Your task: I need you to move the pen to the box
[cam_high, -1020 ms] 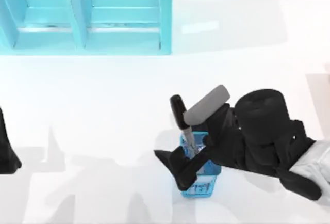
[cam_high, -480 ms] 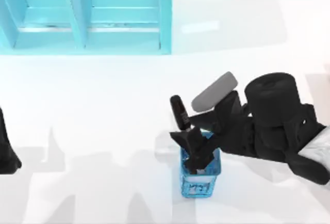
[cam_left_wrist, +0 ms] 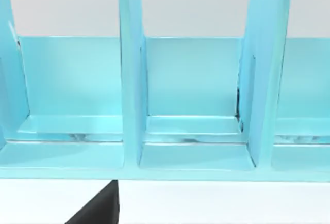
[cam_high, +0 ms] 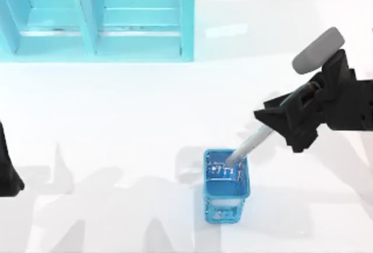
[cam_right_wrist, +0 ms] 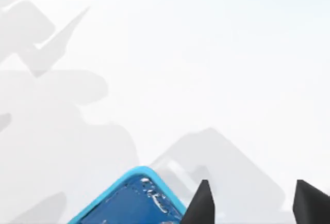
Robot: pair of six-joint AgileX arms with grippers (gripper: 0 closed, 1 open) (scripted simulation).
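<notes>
The pen (cam_high: pixel 250 145) is seen tilted, low end in the holder (cam_high: pixel 227 206), top end at the right tool (cam_high: pixel 280 127), whose grip cannot be told, so the trip to the far-left box (cam_high: pixel 186 25) is judged barely begun, while the left tool (cam_high: pixel 7 174) is parked at the left edge.

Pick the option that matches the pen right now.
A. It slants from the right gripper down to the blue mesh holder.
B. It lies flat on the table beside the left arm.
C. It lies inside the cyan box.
A: in the top view, the pen runs at a slant from the right gripper to the blue mesh holder.
</notes>
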